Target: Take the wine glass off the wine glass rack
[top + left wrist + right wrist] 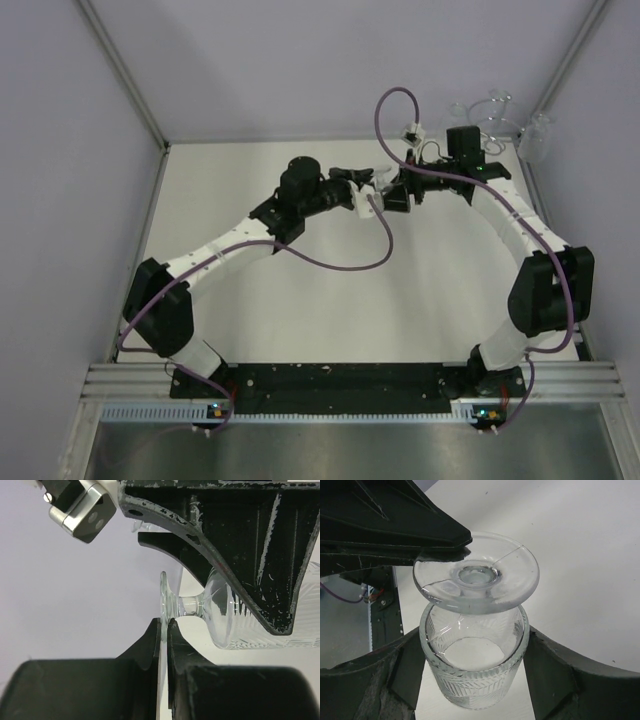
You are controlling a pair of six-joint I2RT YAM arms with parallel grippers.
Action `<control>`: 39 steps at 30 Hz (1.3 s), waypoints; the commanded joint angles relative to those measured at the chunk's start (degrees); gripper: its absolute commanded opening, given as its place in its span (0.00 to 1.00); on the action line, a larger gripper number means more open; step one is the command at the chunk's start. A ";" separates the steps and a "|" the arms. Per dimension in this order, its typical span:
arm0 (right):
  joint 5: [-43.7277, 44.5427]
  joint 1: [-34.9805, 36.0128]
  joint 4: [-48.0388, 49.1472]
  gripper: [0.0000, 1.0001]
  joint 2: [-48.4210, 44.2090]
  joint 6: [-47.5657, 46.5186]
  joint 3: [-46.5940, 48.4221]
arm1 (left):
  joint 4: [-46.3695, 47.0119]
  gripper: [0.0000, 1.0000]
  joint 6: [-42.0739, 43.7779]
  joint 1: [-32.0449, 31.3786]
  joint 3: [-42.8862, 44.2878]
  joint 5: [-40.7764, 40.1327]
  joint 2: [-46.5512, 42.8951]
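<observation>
The wine glass (475, 645) is held well apart from the wine glass rack (490, 110), with the right gripper (476, 667) clasped around its ribbed bowl and the left gripper (165, 626) pinched on the rim of its foot. It looks light, rigid, slick and brittle, so the bowl seems a safer hold than the thin foot. A clear vessel (537, 135) hangs on that rack, out of the 2 grippers' way.
</observation>
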 commanded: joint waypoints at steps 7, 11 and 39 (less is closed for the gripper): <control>2.58 -0.76 0.39 0.99 -5.23 -0.92 1.42 | -7.16 0.00 -27.91 3.48 -1.91 -5.66 -1.60; 3.19 -2.52 0.30 0.99 -6.98 -4.85 1.08 | -11.12 0.00 -44.59 8.39 -2.27 1.17 -0.99; 29.74 13.65 6.98 0.22 1.35 -28.79 1.85 | 16.38 0.00 -95.79 24.93 0.72 44.36 24.59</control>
